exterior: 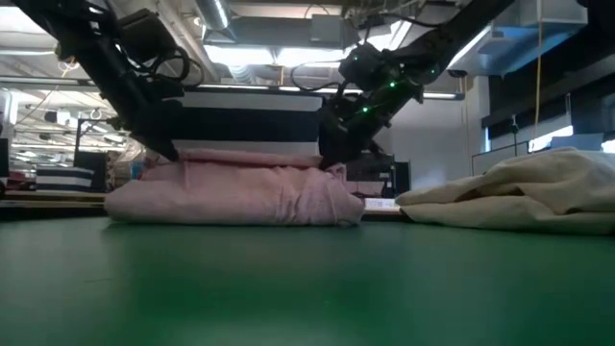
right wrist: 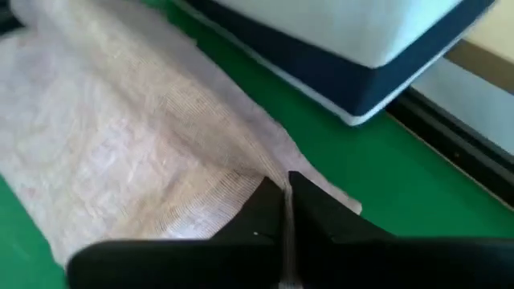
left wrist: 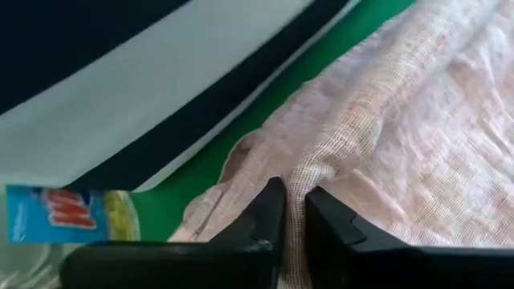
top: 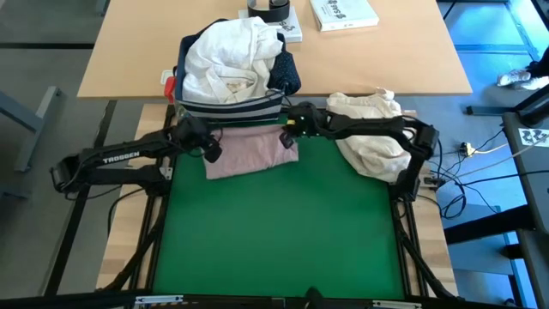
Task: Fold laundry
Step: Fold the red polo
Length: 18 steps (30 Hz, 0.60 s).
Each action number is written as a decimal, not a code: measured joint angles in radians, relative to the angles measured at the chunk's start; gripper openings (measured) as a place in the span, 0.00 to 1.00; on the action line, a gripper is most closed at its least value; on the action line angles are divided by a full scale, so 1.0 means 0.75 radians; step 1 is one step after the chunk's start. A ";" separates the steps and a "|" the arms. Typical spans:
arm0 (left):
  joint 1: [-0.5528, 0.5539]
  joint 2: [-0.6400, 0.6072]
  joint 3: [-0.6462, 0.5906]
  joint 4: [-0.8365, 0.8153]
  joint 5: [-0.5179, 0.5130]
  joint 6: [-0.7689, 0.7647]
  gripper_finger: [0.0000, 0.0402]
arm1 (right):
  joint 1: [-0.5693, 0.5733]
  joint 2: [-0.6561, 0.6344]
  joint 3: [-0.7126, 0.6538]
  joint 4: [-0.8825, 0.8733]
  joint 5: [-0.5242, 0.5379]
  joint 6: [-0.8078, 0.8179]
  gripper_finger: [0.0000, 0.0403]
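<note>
The pale pink top (top: 250,154) lies folded on the green mat (top: 274,232), close to the mat's far edge. My left gripper (top: 208,148) is at the top's far left corner, and the left wrist view shows it (left wrist: 293,193) shut on a ridge of the pink cloth. My right gripper (top: 287,137) is at the far right corner and is likewise shut (right wrist: 285,186) on the cloth. In the low view, both grippers come down onto the top (exterior: 231,197) from above. My left gripper pinches a raised fold of the pink top (left wrist: 313,170) between its two fingers, near the far left corner. It comes slanting down from the left. The rest of the top lies on the mat. My right gripper pinches the pink cloth (right wrist: 259,170) near the top's far right edge between its two fingers. It comes slanting down from the right. The top rests flat on the mat around them.
A navy bin with white stripes (top: 232,109) stands just behind the top, heaped with a white shirt (top: 227,56) and a navy dotted shirt (top: 287,73). A cream cloth bundle (top: 369,129) lies at the mat's far right. The near half of the mat is bare green.
</note>
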State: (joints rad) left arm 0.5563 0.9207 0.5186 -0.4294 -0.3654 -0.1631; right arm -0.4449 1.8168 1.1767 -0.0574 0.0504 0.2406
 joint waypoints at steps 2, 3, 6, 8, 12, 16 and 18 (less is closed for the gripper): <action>0.032 0.000 0.000 -0.002 -0.001 -0.018 0.15 | -0.014 0.007 -0.001 -0.002 0.020 0.063 0.14; 0.049 0.000 0.000 -0.006 0.014 -0.025 0.18 | -0.020 0.015 0.000 0.009 0.044 0.078 0.18; 0.094 0.000 0.000 -0.015 0.107 -0.069 0.27 | -0.040 0.020 -0.002 -0.017 0.047 0.100 0.29; 0.121 0.000 0.003 -0.024 0.162 -0.119 0.32 | -0.051 0.017 -0.001 -0.010 0.014 0.106 0.37; 0.160 -0.016 0.104 -0.104 0.268 -0.164 0.38 | -0.084 -0.020 0.047 -0.148 -0.115 0.103 0.46; 0.160 -0.033 0.184 -0.005 0.549 -0.159 0.40 | -0.087 -0.065 0.099 -0.168 -0.370 0.034 0.51; 0.153 -0.020 0.174 0.075 0.689 -0.160 0.40 | -0.051 -0.065 0.097 -0.097 -0.411 0.000 0.51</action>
State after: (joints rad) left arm 0.6713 0.9054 0.6491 -0.3730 0.1512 -0.2830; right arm -0.4829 1.7677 1.2496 -0.1303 -0.2579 0.2408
